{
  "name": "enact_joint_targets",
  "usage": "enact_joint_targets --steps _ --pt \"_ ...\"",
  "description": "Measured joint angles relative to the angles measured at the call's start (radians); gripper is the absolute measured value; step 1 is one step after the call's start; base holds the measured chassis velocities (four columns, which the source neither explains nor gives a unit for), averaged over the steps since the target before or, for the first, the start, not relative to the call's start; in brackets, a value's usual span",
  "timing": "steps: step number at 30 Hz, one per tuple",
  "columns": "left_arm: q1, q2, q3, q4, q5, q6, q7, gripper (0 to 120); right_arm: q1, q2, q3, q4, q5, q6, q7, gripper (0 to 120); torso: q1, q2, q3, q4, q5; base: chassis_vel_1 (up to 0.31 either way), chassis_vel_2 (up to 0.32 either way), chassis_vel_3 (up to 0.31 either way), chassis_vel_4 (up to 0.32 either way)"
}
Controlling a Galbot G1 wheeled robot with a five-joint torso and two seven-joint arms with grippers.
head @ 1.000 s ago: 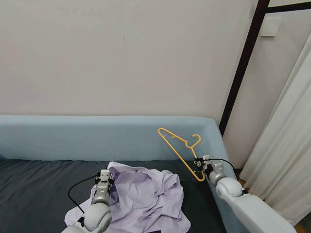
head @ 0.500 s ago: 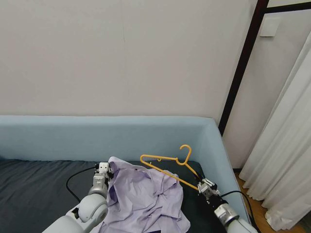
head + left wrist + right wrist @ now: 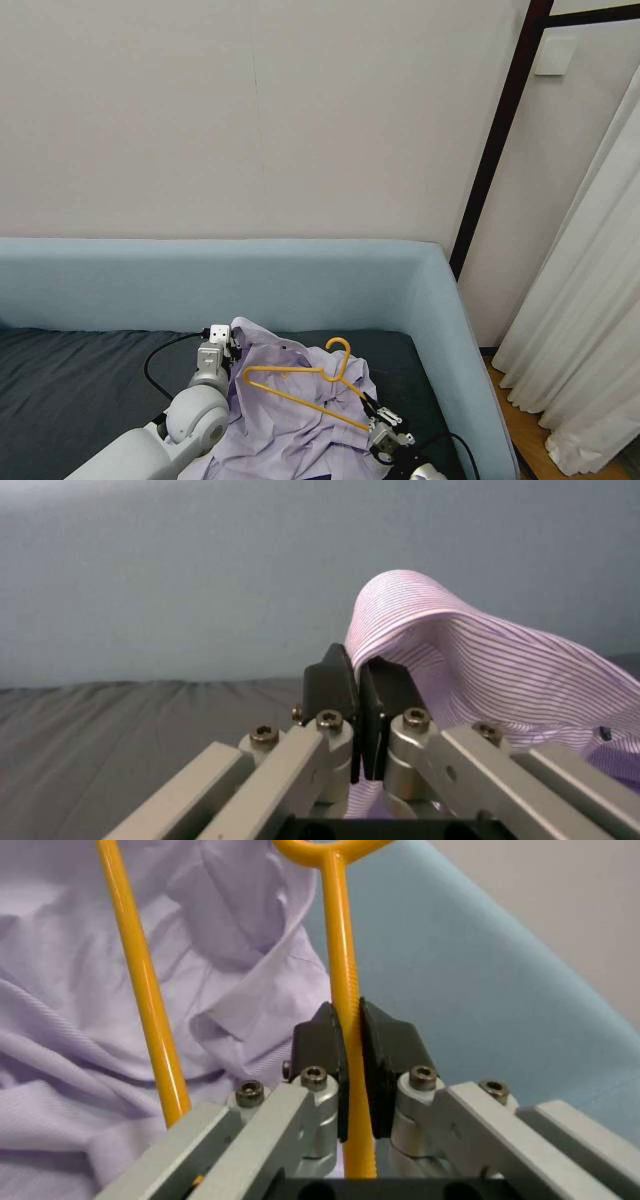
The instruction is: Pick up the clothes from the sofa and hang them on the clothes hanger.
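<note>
A lilac striped shirt [image 3: 300, 425] lies crumpled on the dark sofa seat [image 3: 80, 385]. My left gripper [image 3: 215, 345] is shut on the shirt's raised edge [image 3: 420, 622] near the sofa back. An orange clothes hanger [image 3: 305, 385] hovers over the shirt, its hook pointing up. My right gripper [image 3: 385, 432] is shut on one end of the hanger; in the right wrist view the hanger's rod [image 3: 342, 990] runs between the closed fingers [image 3: 322, 1046], with the shirt [image 3: 80, 1027] beneath.
The pale blue sofa back [image 3: 200, 275] and right armrest [image 3: 460, 350] wall in the seat. A white curtain [image 3: 590, 320] and a dark door frame [image 3: 495, 150] stand to the right. Open dark seat lies to the left.
My right gripper has carried the hanger leftward and down, from beside the armrest to above the shirt. My left gripper has lifted the shirt's edge slightly toward the sofa back.
</note>
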State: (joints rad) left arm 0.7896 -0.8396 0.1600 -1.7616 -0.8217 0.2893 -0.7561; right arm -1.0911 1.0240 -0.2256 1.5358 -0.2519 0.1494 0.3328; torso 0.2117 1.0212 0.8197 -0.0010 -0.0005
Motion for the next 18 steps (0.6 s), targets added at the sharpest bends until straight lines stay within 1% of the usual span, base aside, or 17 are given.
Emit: enact_joint_targets --steps 4,8,9,10,11,12,13,18 --pt "-0.004 -0.007 0.006 0.002 0.001 0.005 -0.011 0 0.009 0.024 -0.023 -0.011 0.01 -0.03 0.025 4 0.0 0.0 0.0 -0.0001 0.0002 0.0 0.0 0.0 0.0" --pt "-0.006 -0.025 0.019 0.008 0.045 0.015 -0.039 0 0.021 0.059 -0.062 0.016 0.068 -0.135 0.094 4 0.0 0.0 0.0 -0.0002 0.0001 0.0 0.0 0.0 0.0" --pt "-0.006 -0.025 0.019 0.008 0.045 0.015 -0.039 0 0.021 0.059 -0.062 0.016 0.068 -0.135 0.094 4 0.0 0.0 0.0 -0.0002 0.0001 0.0 0.0 0.0 0.0" --pt "-0.006 -0.034 0.027 0.01 0.072 0.015 -0.049 0 0.028 0.072 -0.076 0.028 0.077 -0.198 0.13 4 0.0 0.0 0.0 -0.0002 0.0002 0.0 0.0 0.0 0.0" --pt "-0.006 -0.038 0.03 0.011 0.079 0.015 -0.055 0 0.034 0.081 -0.081 0.025 0.074 -0.235 0.15 4 0.0 0.0 0.0 -0.0002 0.0002 0.0 0.0 0.0 0.0" --pt "-0.005 -0.041 0.031 0.01 0.082 0.015 -0.059 0 0.04 0.088 -0.084 0.017 0.072 -0.258 0.166 4 0.0 0.0 0.0 -0.0002 0.0001 0.0 0.0 0.0 0.0" --pt "-0.005 -0.041 0.031 0.01 0.082 0.015 -0.059 0 0.04 0.088 -0.084 0.017 0.072 -0.258 0.166 4 0.0 0.0 0.0 -0.0002 0.0001 0.0 0.0 0.0 0.0" --pt "0.021 -0.045 0.025 -0.021 0.087 0.023 -0.073 0 0.067 0.107 -0.11 0.008 0.076 -0.404 0.243 4 0.0 0.0 0.0 -0.0002 0.0002 0.0 0.0 0.0 0.0"
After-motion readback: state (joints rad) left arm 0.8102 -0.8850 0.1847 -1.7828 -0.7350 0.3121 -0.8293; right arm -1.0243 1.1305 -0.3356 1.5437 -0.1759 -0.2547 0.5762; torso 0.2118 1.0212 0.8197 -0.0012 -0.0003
